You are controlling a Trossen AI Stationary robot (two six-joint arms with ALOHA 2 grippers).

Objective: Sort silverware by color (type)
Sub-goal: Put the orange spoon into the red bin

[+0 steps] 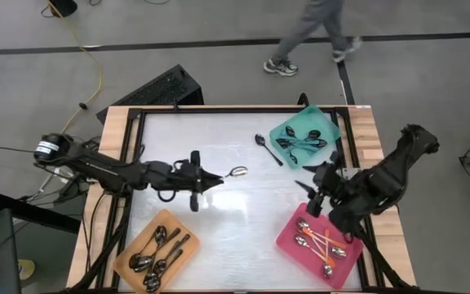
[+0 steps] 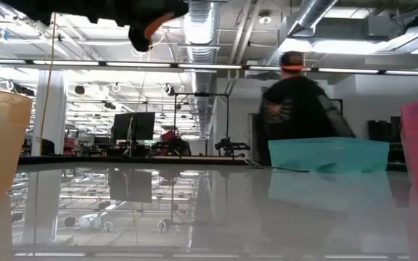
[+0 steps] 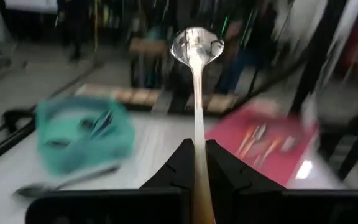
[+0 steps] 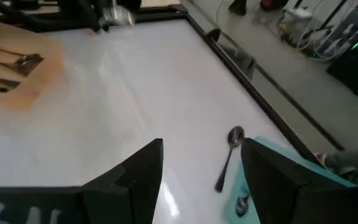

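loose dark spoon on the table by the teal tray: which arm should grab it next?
Right, probably. The right gripper is open and empty, and its wrist view already frames the dark spoon beside the teal tray. The left gripper, over mid-table, is shut on a silver spoon.

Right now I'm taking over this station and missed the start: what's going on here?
The robot is sorting spoons into trays. The left end effector is shut on a silver spoon and holds it above the middle of the table. The right end effector is open above the table's right side, near the pink tray. One dark spoon lies loose on the table beside the teal tray. The orange tray holds dark spoons.
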